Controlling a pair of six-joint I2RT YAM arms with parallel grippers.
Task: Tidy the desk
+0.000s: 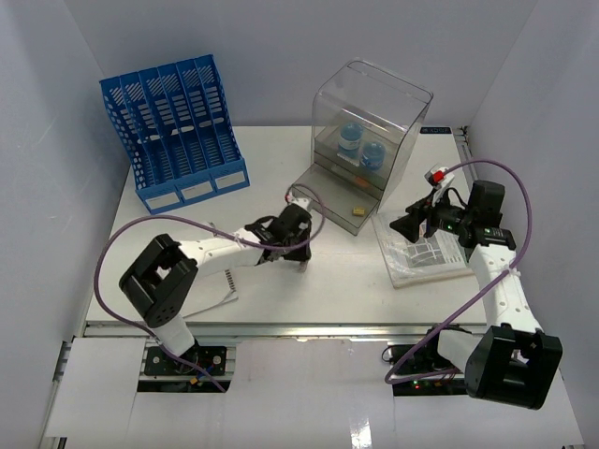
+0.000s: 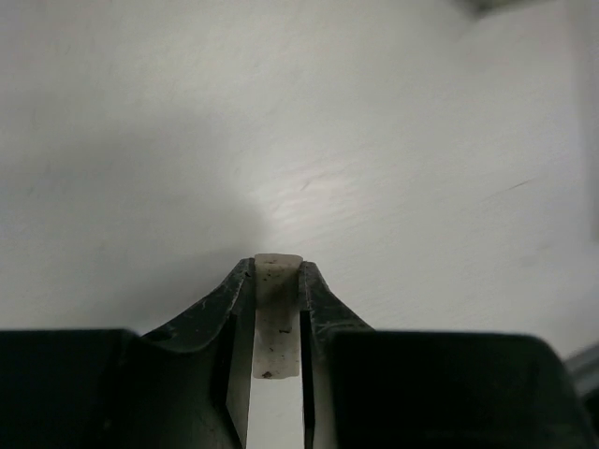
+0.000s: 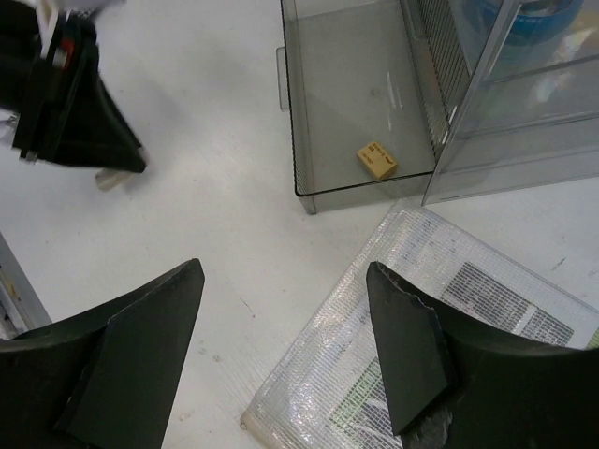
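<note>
Desk (image 1: 318, 295): lying under both arms, long axis running left to right, rail edge sitting nearest the arm bases.
Left gripper (image 2: 278, 271): you are pinching a small white piece (image 2: 277, 318), jaws nearly together.
Right gripper (image 3: 285, 271): hanging wide open and empty over the sleeve (image 3: 323, 369).
Done: tan block (image 3: 376, 160) lying in the drawer (image 3: 346, 84).
Remaining, as judged: white piece, sleeve and sheet (image 1: 223, 285) are waiting to be stowed.

No legible text anywhere, only unreadably small print on the sleeved sheet (image 3: 487, 290).

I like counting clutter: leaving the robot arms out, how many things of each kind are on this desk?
File rack: 1
Drawer box: 1
Blue rolls: 2
Tan block: 1
Wrapped pack: 1
Loose sheet: 1
White piece in left claw: 1
Total: 8
</note>
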